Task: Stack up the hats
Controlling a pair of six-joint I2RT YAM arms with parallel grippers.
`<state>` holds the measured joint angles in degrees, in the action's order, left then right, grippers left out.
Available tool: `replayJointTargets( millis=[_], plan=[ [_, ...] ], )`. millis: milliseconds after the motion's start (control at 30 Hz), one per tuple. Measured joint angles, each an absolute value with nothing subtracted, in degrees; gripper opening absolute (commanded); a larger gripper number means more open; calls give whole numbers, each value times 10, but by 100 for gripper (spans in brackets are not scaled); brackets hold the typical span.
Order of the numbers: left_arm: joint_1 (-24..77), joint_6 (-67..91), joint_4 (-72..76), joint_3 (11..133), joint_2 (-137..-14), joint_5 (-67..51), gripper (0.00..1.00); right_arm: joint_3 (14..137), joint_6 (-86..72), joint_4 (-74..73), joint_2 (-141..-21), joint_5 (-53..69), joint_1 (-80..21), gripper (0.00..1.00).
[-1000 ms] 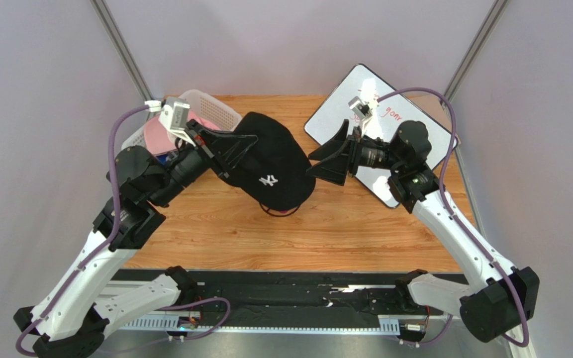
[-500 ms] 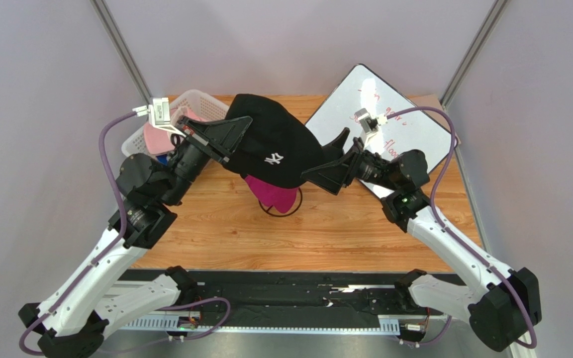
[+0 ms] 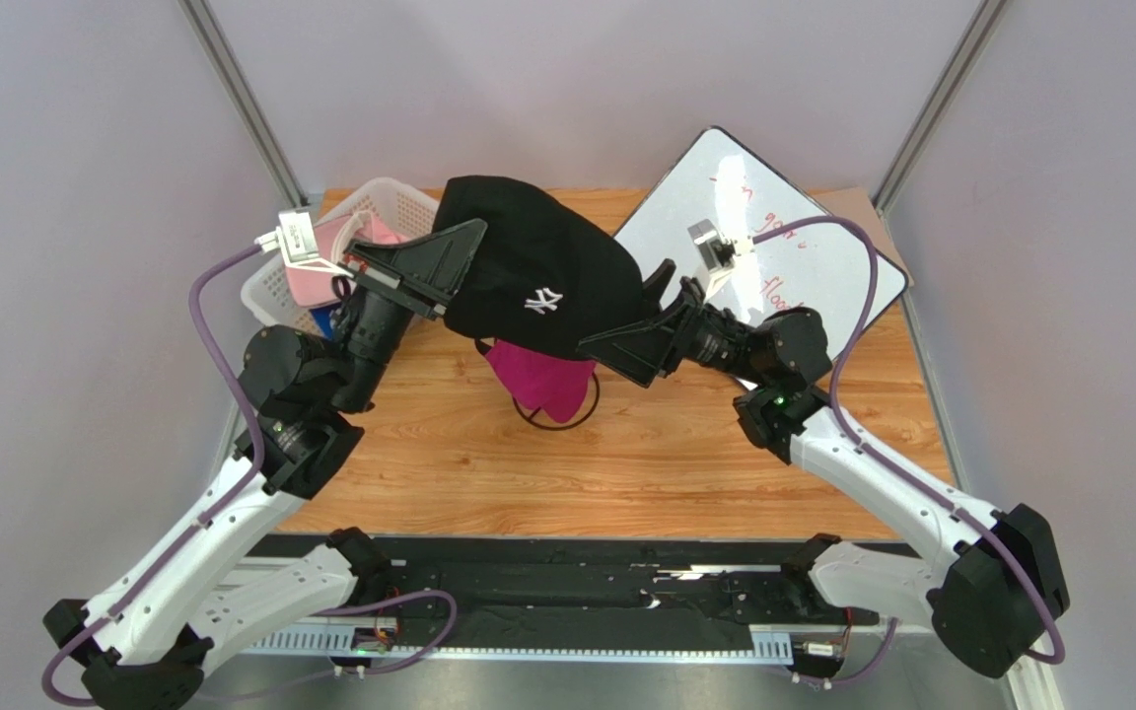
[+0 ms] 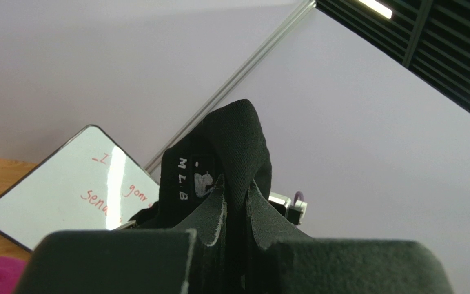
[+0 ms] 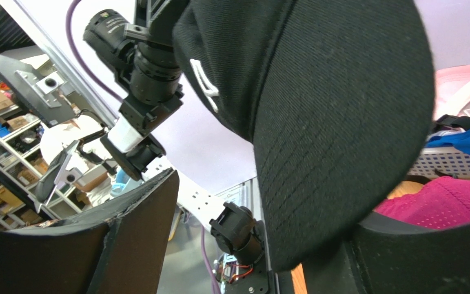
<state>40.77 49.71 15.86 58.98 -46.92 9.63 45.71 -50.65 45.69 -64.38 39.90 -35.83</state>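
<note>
Aloft, black cap [image 3: 537, 289] (left fingers [image 3: 429, 266] clamped) above magenta cap [image 3: 537, 382].

Note that the black NY cap [image 3: 537, 289] has risen off the magenta cap [image 3: 537, 382], which was covered one second ago and now shows beneath it. The left gripper [image 3: 448, 264], clamped on the cap's rear, has moved up and back. The right gripper [image 3: 630, 318] is still at the brim [image 5: 341, 135], its jaws narrowing on either side.
</note>
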Motion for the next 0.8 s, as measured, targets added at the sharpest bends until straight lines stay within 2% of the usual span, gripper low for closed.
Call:
replayJointTargets(
  millis=[100, 133, 200, 267, 300, 333, 367, 400, 433, 600, 800],
  plan=[
    [408, 498, 161, 590, -466, 100, 0, 457, -508, 462, -650, 393, -358, 47],
    [408, 498, 161, 589, -464, 102, 0, 457, -506, 462, -650, 391, -358, 27],
    [408, 498, 161, 587, -459, 107, 0, 457, -503, 462, -649, 387, -358, 0],
    [408, 495, 158, 586, -455, 110, 0, 457, -497, 449, -645, 378, -358, 0],
    [408, 493, 155, 586, -453, 111, 9, 457, -495, 438, -641, 374, -358, 0],
    [408, 486, 150, 586, -452, 111, 43, 458, -492, 426, -635, 371, -359, 0],
    [408, 480, 142, 587, -452, 110, 61, 459, -490, 416, -632, 370, -359, 0],
    [408, 469, 129, 590, -452, 110, 76, 466, -488, 397, -628, 369, -356, 0],
    [408, 458, 117, 594, -452, 110, 99, 475, -489, 381, -627, 369, -351, 0],
    [408, 390, 22, 618, -429, 118, 99, 554, -542, 305, -628, 380, -280, 0],
    [407, 294, -38, 569, -308, 152, 100, 650, -706, 335, -669, 396, -218, 0]
  ],
)
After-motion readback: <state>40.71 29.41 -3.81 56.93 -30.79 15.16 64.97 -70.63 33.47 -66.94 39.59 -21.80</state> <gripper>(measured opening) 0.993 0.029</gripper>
